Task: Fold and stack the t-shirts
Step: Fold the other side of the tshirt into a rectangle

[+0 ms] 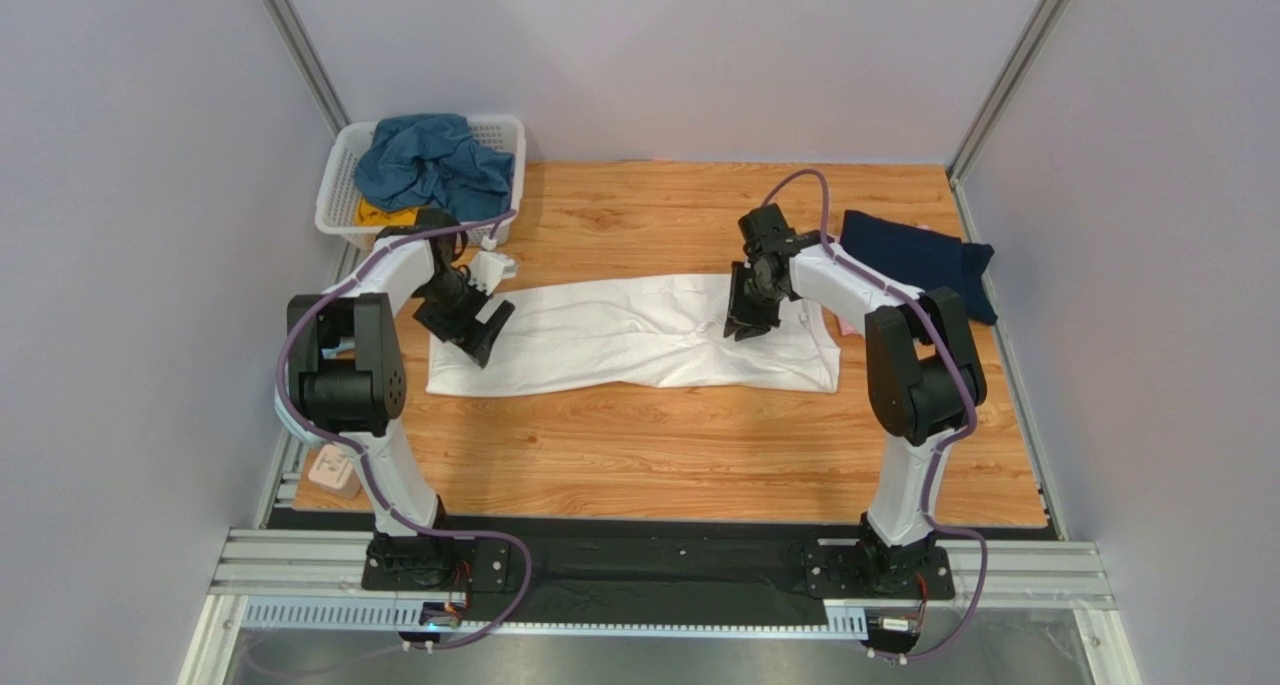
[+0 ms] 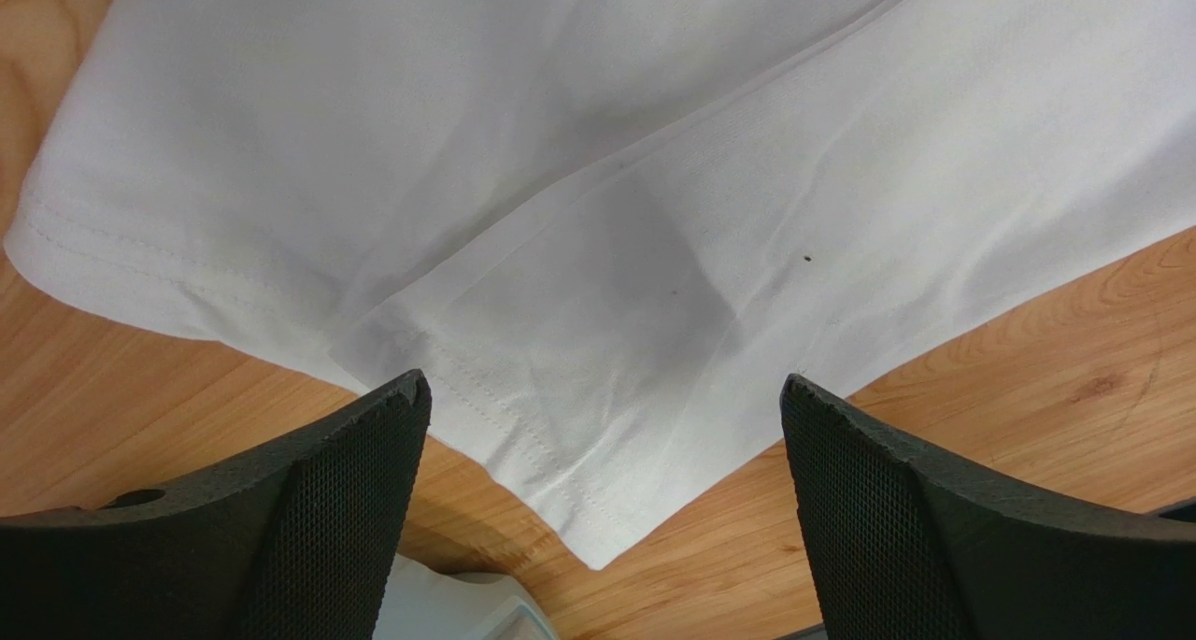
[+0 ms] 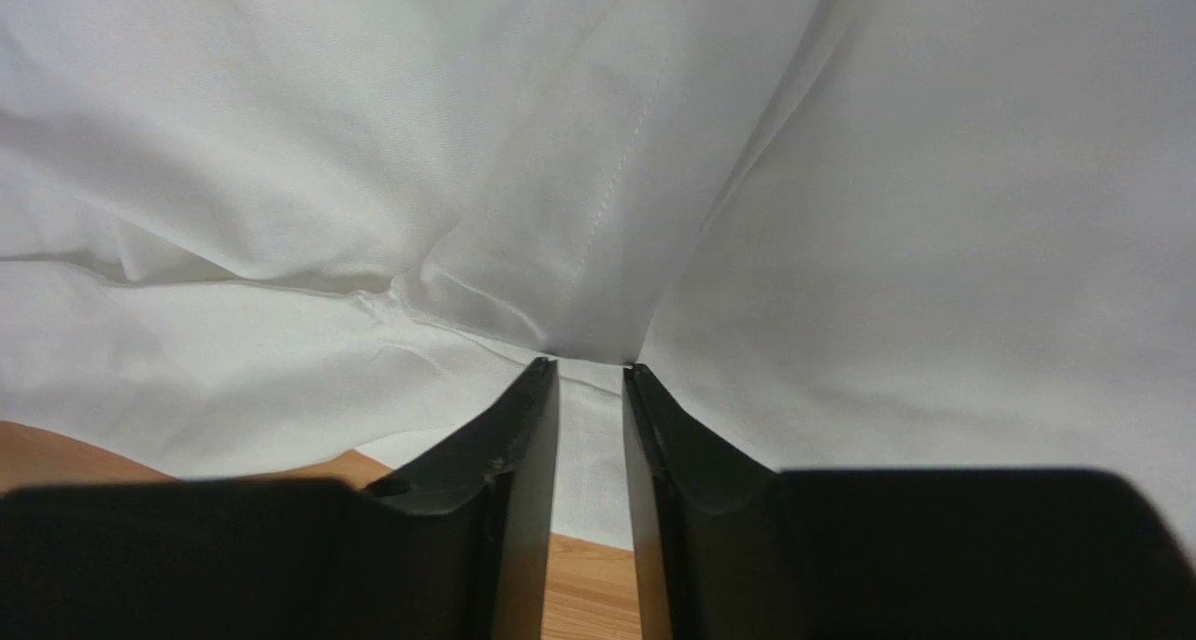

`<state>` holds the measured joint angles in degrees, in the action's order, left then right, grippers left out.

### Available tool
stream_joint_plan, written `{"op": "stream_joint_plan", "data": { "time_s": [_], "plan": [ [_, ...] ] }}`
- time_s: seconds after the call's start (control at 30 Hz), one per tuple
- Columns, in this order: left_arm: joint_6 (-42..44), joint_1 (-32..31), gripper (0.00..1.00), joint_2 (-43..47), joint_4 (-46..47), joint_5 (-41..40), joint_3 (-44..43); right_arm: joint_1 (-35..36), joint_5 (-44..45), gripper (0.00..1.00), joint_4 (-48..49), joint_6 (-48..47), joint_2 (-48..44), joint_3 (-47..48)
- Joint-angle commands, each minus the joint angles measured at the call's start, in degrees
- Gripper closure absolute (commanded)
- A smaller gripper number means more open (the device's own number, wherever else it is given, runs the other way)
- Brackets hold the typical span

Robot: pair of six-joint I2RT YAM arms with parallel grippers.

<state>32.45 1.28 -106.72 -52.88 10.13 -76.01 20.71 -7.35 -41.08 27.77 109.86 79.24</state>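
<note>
On my feeds the white t-shirt (image 1: 631, 348) reads as soft matt cloth with stitched hems and shallow creases. The tabletop (image 1: 676, 445) beneath is grained wood with a faint satin sheen. My left gripper (image 2: 604, 395) has fingers (image 2: 344, 514) faced in rough black mesh; the right gripper (image 3: 590, 367) looks like smooth, slightly glossy black plastic. The basket (image 1: 340, 175) at the far left corner is white slatted plastic, and the teal-blue shirt (image 1: 428, 160) in it is crumpled matt cloth.

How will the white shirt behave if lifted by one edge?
Probably floppy: the white shirt lies in soft wrinkles and bunches where the right fingers pinch it. Thin cloth, so likely light; pushed, it would probably crumple rather than slide whole.
</note>
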Motion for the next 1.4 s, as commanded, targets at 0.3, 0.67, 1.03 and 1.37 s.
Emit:
{"op": "stream_joint_plan", "data": {
  "time_s": [0.3, 0.67, 1.03, 1.37],
  "plan": [
    [1.7, 0.2, 0.00, 3.2, 0.8, -0.9, 2.0, -0.1, -0.4, 0.94, 2.3, -0.3, 2.2, 4.9],
    [2.1, 0.1, 0.00, 4.1, 0.4, -2.0, 1.9, -0.1, -2.8, 0.81, -1.4, -1.0, 10.4, 16.8],
    [2.0, 0.1, 0.00, 4.1, 0.3, -1.7, 2.5, 3.6, 17.5, 0.41, -4.3, -7.9, -6.0, 9.8],
    [1.5, 0.1, 0.00, 4.1, -1.3, -0.7, 1.0, 13.5, 34.3, 0.46, -7.0, -15.9, -2.6, 7.8]
  ]
}}
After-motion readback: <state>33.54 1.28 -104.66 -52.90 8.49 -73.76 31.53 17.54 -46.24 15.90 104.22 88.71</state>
